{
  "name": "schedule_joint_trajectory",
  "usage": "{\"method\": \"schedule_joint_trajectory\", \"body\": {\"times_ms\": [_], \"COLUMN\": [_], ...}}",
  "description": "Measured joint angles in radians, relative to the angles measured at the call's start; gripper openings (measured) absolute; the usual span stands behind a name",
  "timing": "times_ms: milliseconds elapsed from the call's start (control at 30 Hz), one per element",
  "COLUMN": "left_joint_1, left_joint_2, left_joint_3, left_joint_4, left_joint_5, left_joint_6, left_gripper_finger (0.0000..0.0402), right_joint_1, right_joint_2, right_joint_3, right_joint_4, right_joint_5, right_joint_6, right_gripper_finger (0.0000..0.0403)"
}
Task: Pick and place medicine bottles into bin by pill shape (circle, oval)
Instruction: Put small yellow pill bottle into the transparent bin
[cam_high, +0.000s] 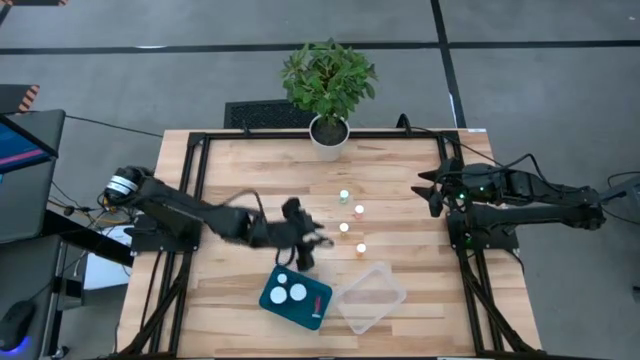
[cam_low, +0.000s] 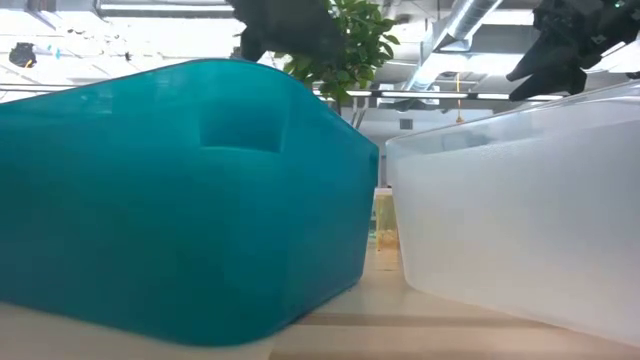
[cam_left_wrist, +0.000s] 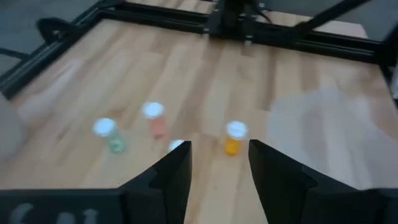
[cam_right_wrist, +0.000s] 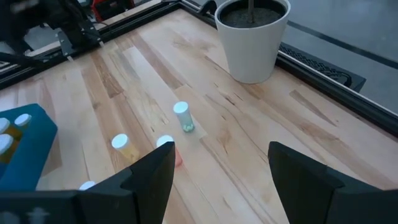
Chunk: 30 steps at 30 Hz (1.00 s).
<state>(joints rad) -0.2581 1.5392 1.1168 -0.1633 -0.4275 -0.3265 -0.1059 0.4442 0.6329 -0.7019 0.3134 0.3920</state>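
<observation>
Several medicine bottles with white caps stand upright on the wood table (cam_high: 400, 240): a greenish one (cam_left_wrist: 109, 134), a pinkish one (cam_left_wrist: 153, 118), an orange one (cam_left_wrist: 235, 137) and one half hidden behind my finger (cam_left_wrist: 179, 145). In the high view they form a loose column (cam_high: 352, 220). My left gripper (cam_left_wrist: 219, 152) hovers open above the table just left of them (cam_high: 320, 242), with nothing between its fingers. A teal bin (cam_high: 297, 295) holds three white-capped bottles. A clear bin (cam_high: 368, 295) lies beside it. My right gripper (cam_right_wrist: 221, 155) waits open at the table's right side (cam_high: 428, 190).
A potted plant (cam_high: 328, 85) in a white pot (cam_right_wrist: 252, 37) stands at the table's far edge. Black frame rails (cam_high: 200, 190) run along the left, right and far sides. Bare wood lies between the bottles and the right arm.
</observation>
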Motion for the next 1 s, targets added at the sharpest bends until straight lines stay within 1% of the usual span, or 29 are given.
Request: {"method": "schedule_joint_trajectory", "body": {"times_ms": [100,233,333,500,667,800,1000], "left_joint_1": [0.074,0.129,0.136,0.106,0.087,0.067,0.041], "left_joint_2": [-0.02,-0.021,-0.022,-0.022,-0.022,-0.022,-0.045], "left_joint_3": [0.0,0.0,0.0,0.0,0.0,0.0,0.0], "left_joint_4": [-0.007,-0.004,0.0,-0.009,-0.006,-0.005,-0.005], "left_joint_5": [0.099,0.259,0.309,0.316,0.31,0.308,0.31], "left_joint_6": [0.025,-0.016,-0.034,-0.033,-0.037,-0.063,-0.107], "left_gripper_finger": [0.0159,0.0187,0.0212,0.0234,0.0236,0.0236,0.0236], "right_joint_1": [0.0,0.0,0.0,0.0,0.0,0.0,0.0], "right_joint_2": [0.001,0.029,0.062,0.105,0.136,0.168,0.224], "right_joint_3": [0.0,0.0,0.0,0.0,0.0,0.0,0.0], "right_joint_4": [-0.006,-0.012,-0.012,-0.011,-0.005,0.025,0.084], "right_joint_5": [-0.004,-0.051,-0.054,-0.057,-0.061,-0.107,-0.134], "right_joint_6": [0.0,0.003,0.003,0.003,0.003,0.002,-0.001], "right_gripper_finger": [0.0271,0.0271,0.0271,0.0271,0.0271,0.0271,0.0271]}}
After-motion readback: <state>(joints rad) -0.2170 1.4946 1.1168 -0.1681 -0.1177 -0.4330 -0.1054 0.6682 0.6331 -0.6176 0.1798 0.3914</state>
